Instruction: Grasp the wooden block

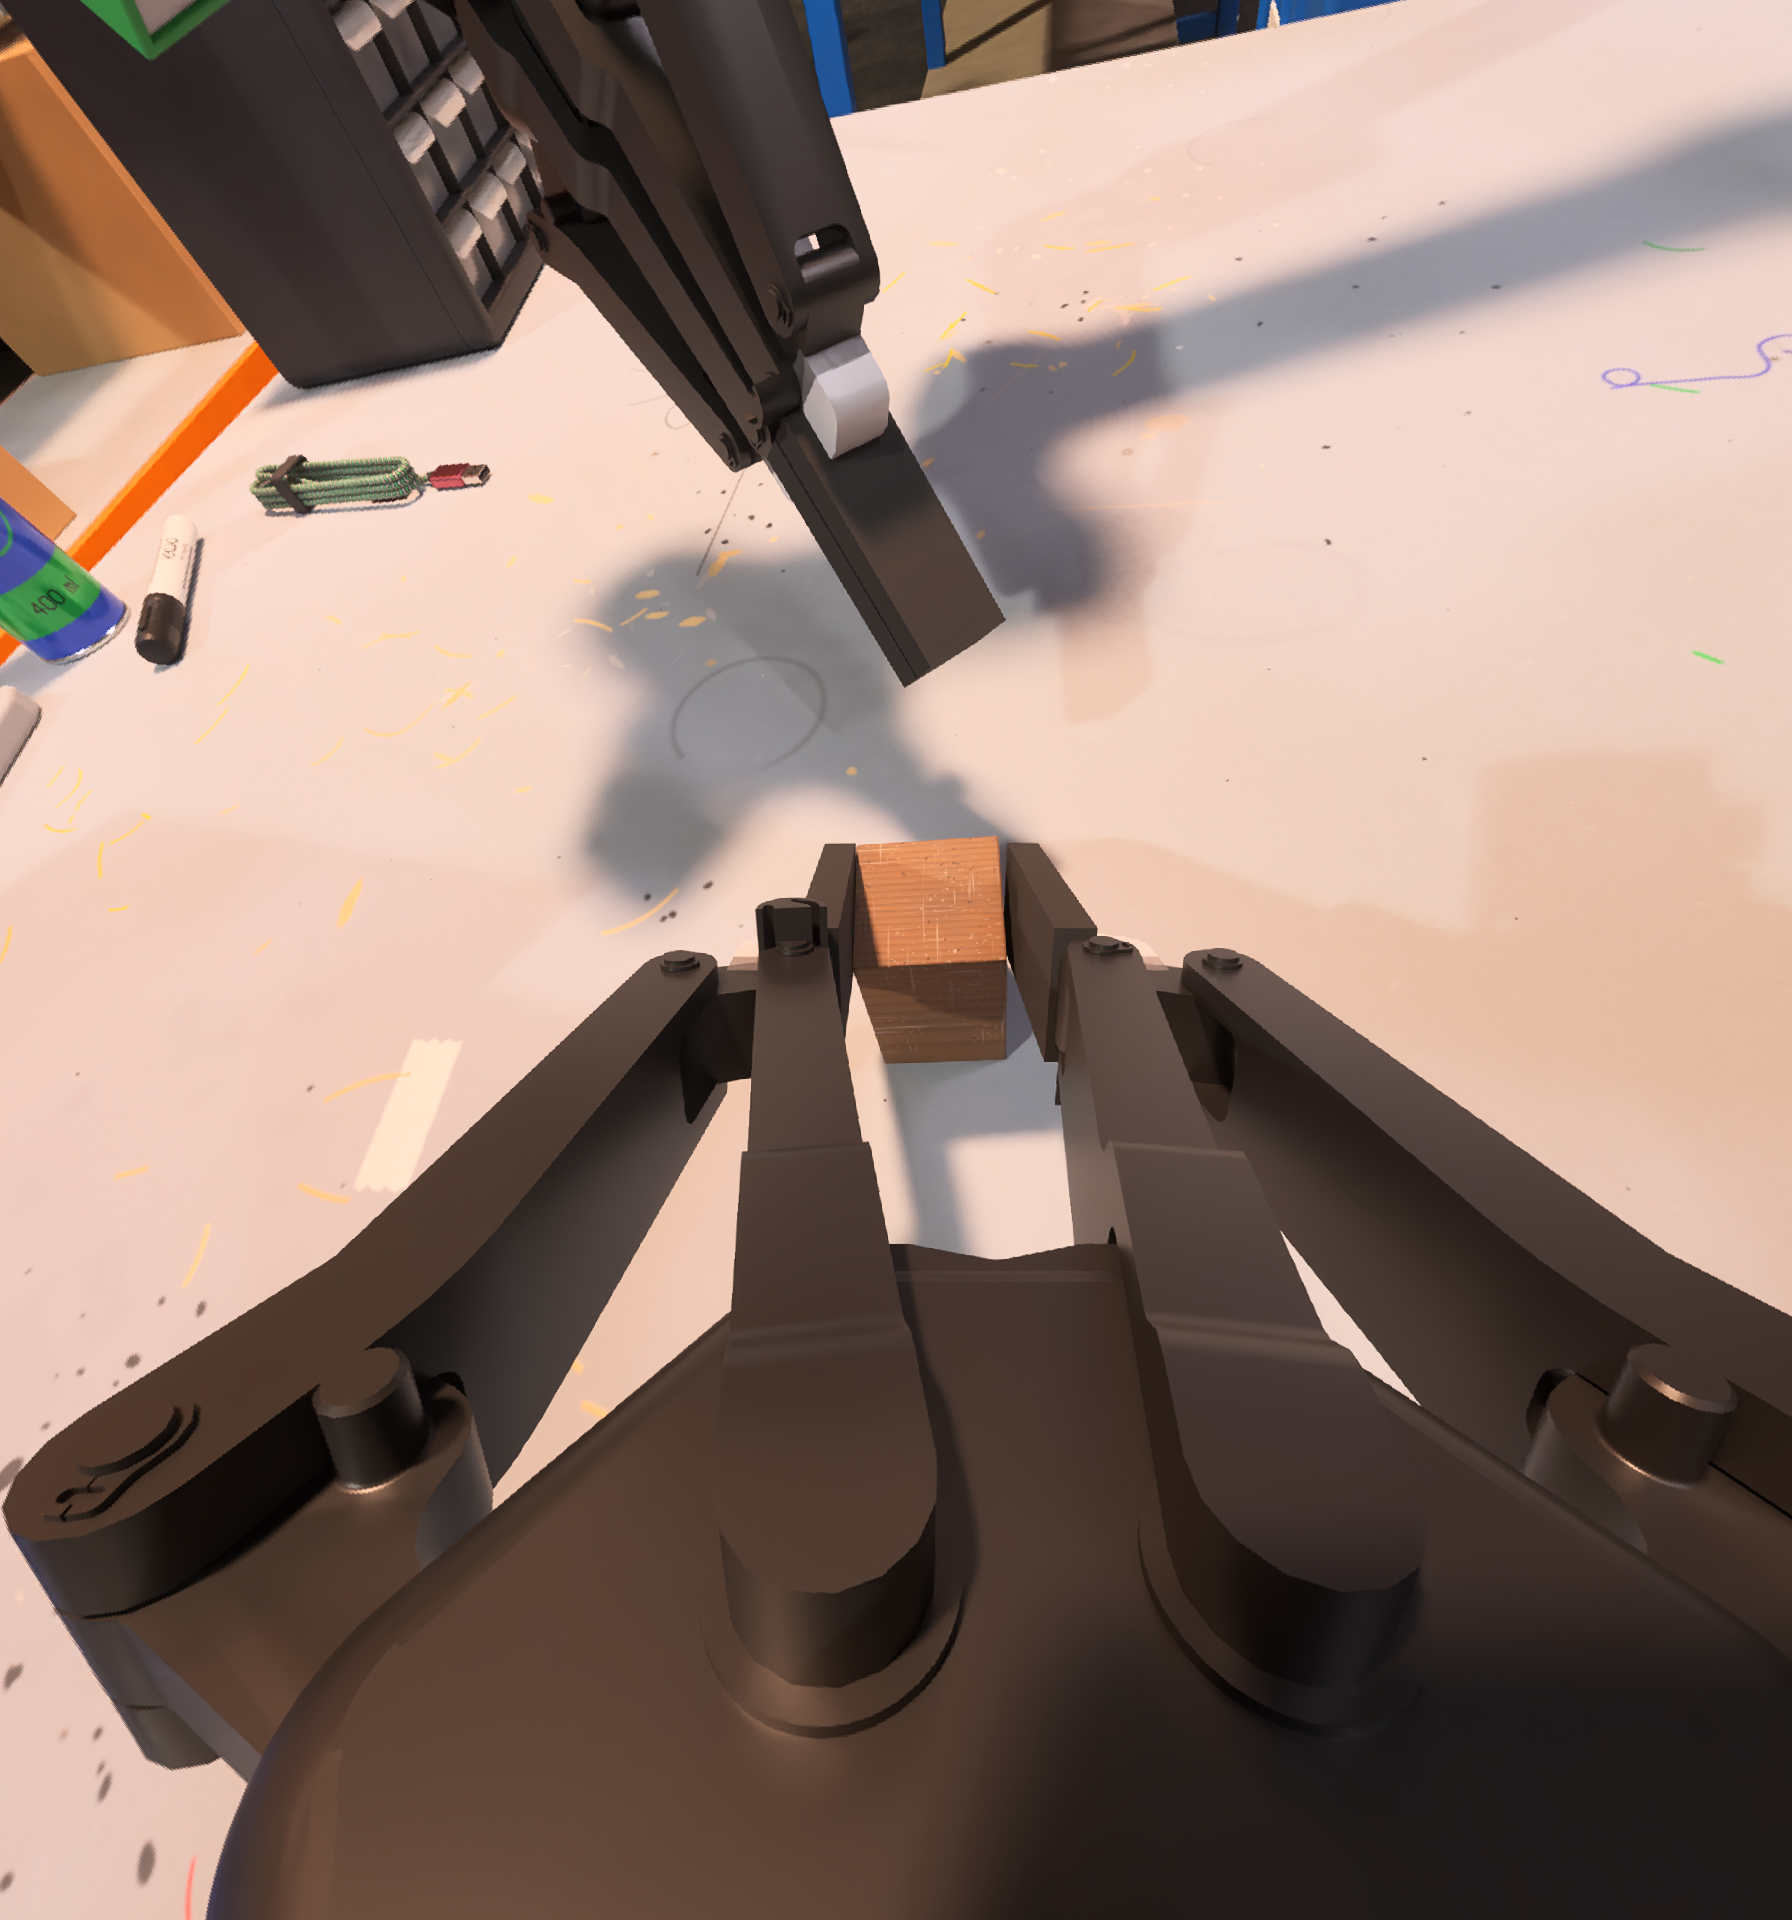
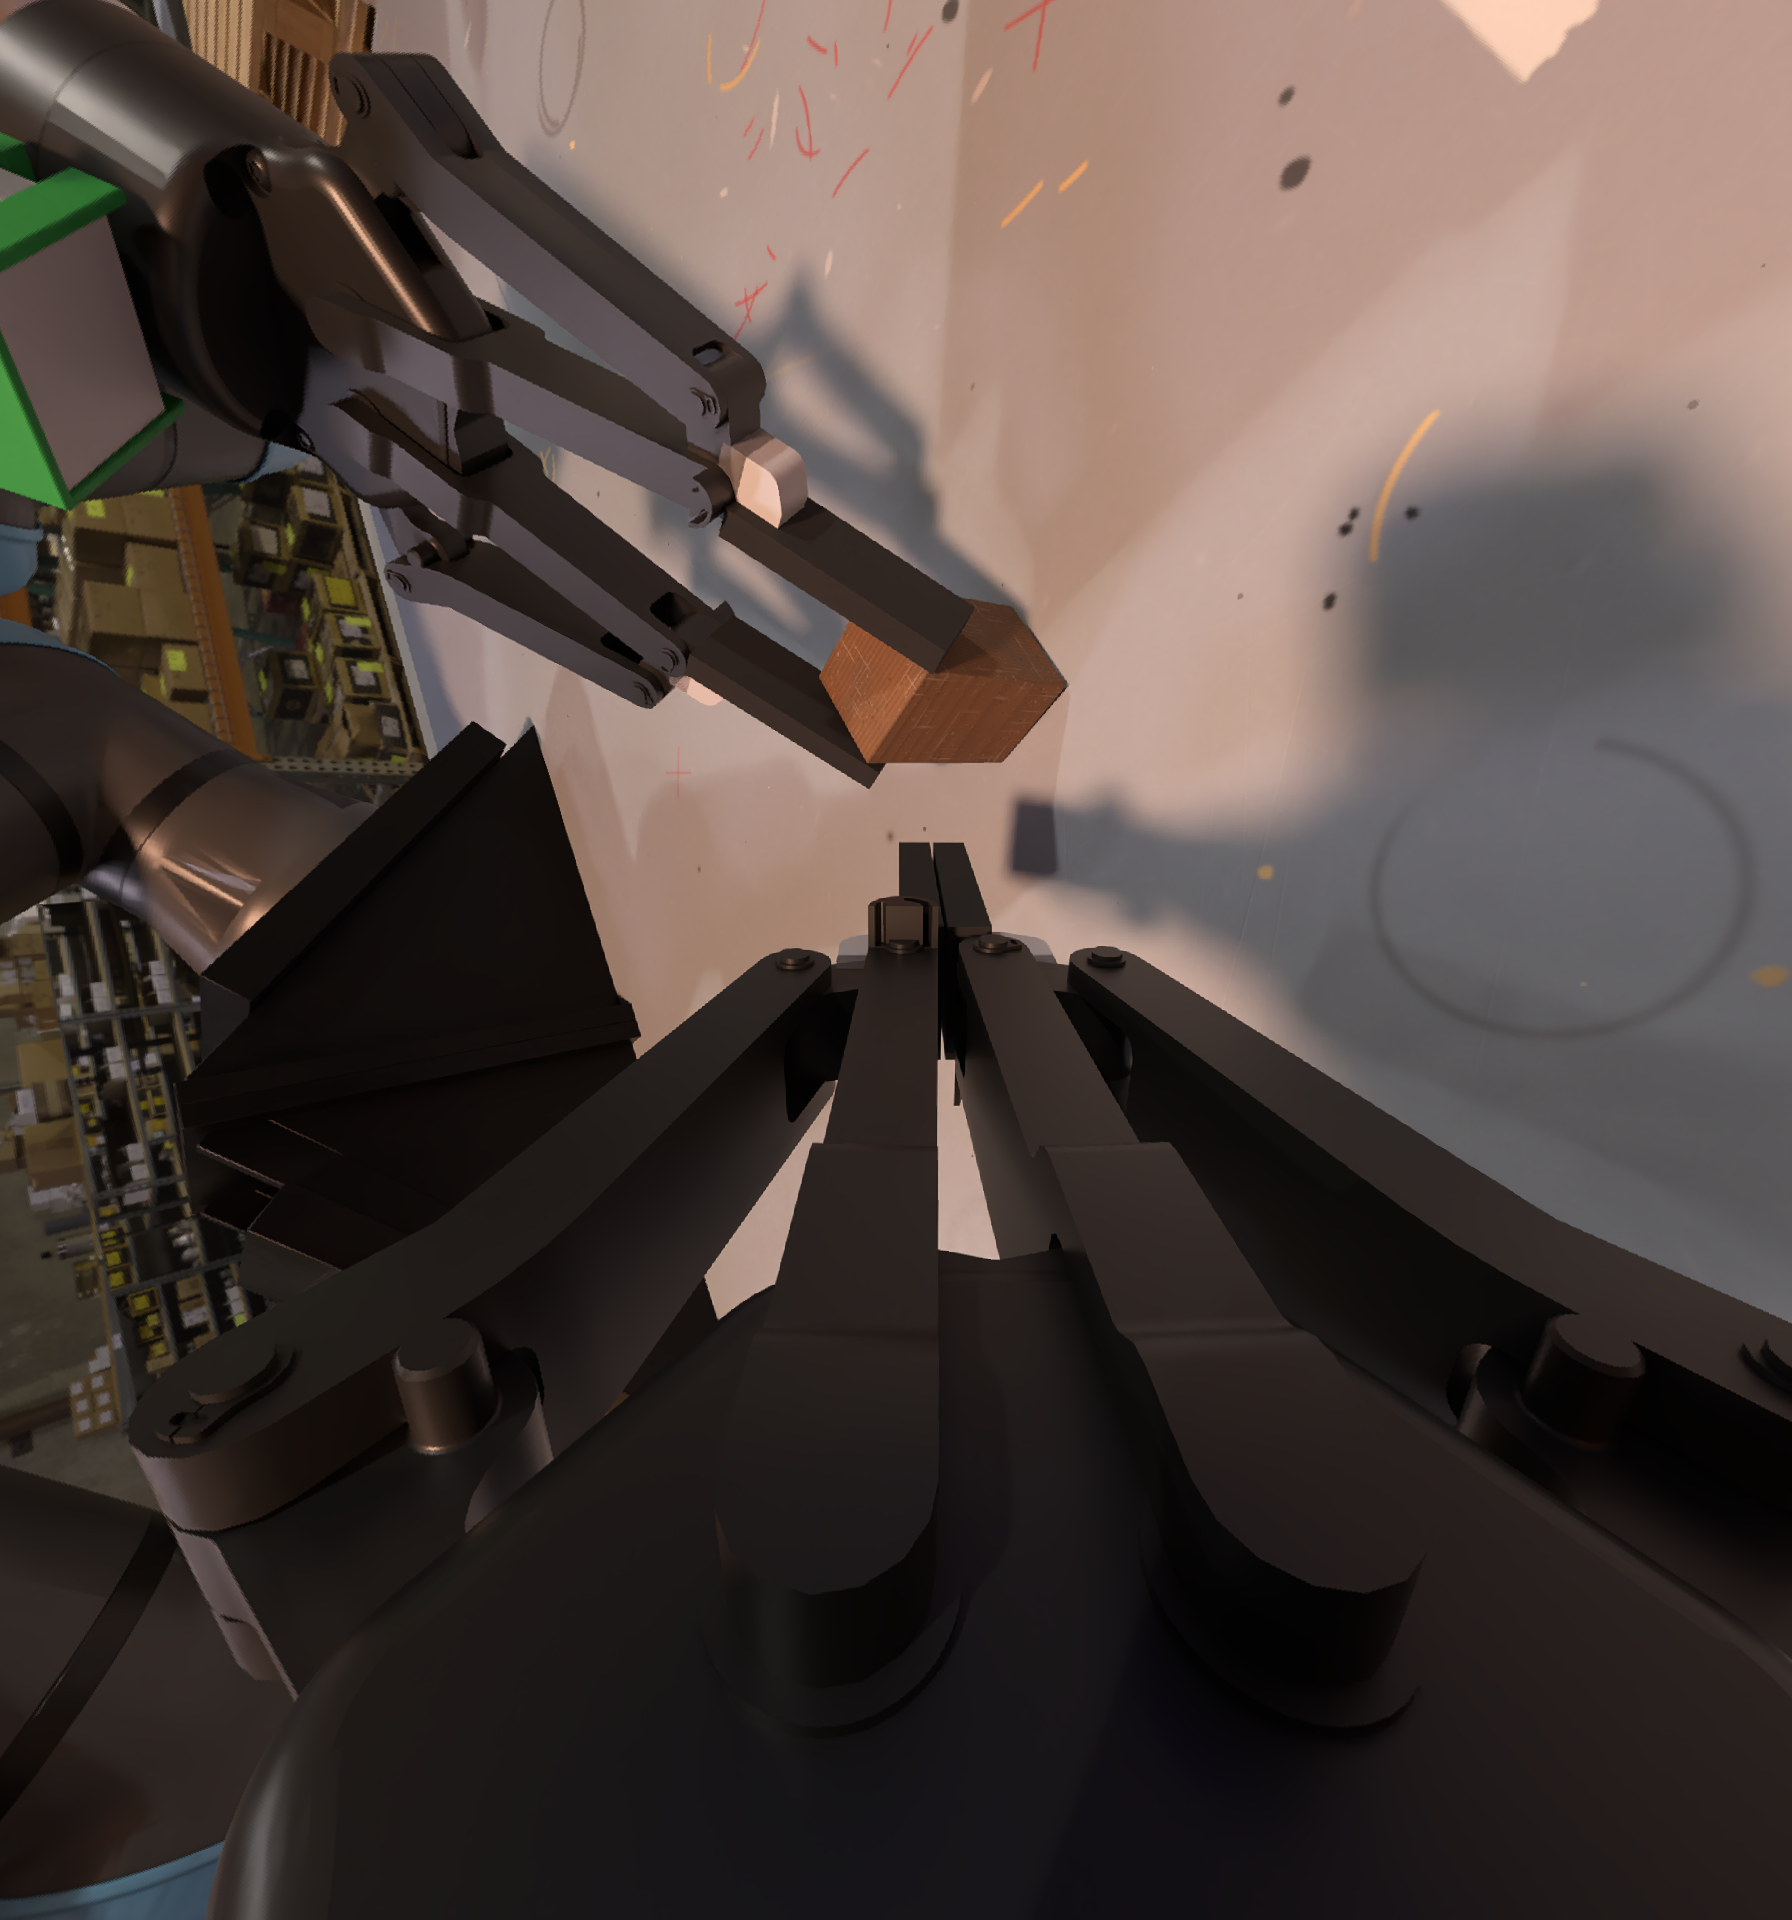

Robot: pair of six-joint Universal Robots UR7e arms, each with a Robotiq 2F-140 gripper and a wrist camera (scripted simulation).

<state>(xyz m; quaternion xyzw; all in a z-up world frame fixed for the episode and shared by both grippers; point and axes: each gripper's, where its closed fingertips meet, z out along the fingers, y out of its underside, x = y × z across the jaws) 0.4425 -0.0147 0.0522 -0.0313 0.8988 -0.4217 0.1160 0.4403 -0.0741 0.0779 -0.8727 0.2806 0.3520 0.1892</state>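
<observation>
The left gripper (image 1: 930,899) was clamped on the wooden block (image 1: 931,940), one finger against each side, holding it above the white table (image 1: 1391,831). The right gripper (image 2: 931,871) hung nearby, fingers pressed together and empty.

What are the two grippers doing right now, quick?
Left gripper: closed on the wooden block, a finger on either side.
Right gripper: closed, fingers together, holding nothing.
</observation>
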